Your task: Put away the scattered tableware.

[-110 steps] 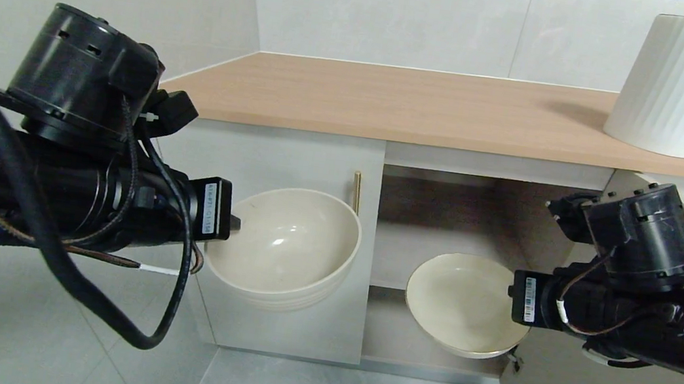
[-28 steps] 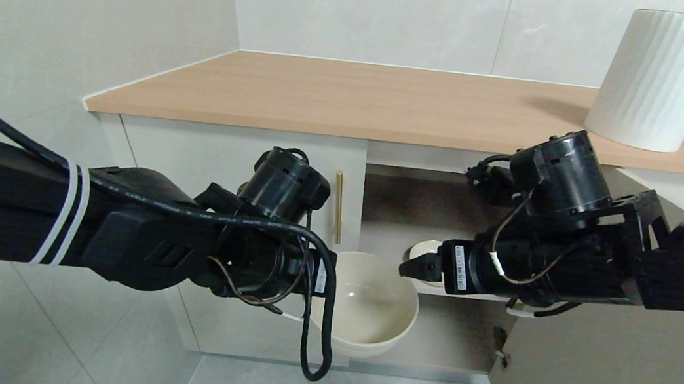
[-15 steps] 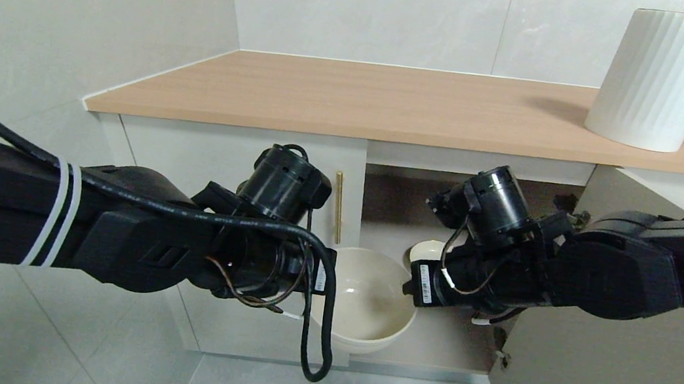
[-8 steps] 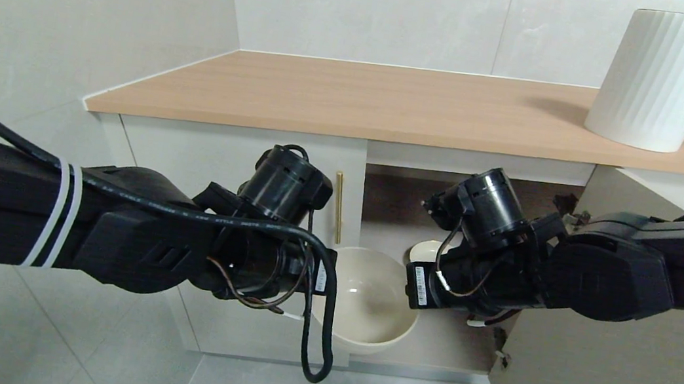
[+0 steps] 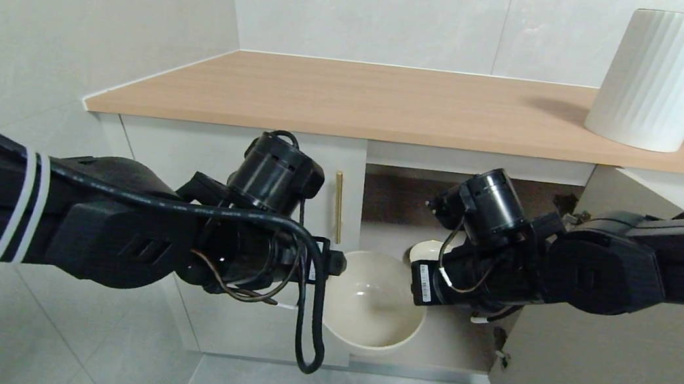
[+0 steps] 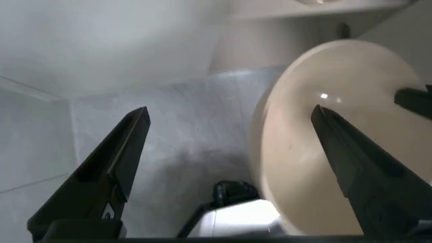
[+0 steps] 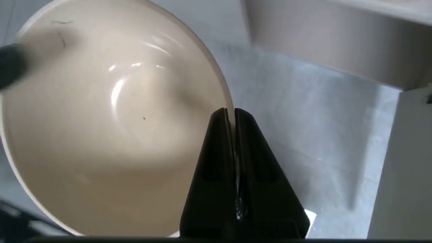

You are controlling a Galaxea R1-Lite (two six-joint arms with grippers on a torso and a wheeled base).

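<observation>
Left to right: the left gripper (image 6: 229,115) is being shown with jaws spread wide, just beside the bowl (image 5: 374,308). The bowl, cream, glossy, deep and round, is being held at the open cupboard's (image 5: 453,349) mouth, its rim being pinched by the right gripper (image 7: 233,116).

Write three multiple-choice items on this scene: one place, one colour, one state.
1. Where is the bowl? A on the counter; B at the open cupboard; C on the floor.
2. What colour is it? A blue; B red; C cream.
3. How is the right claw? A wide open; B shut on the door handle; C shut on the bowl's rim.
1 B, it is before the cupboard opening; 2 C, its surface is cream; 3 C, both fingers pinch the rim.
</observation>
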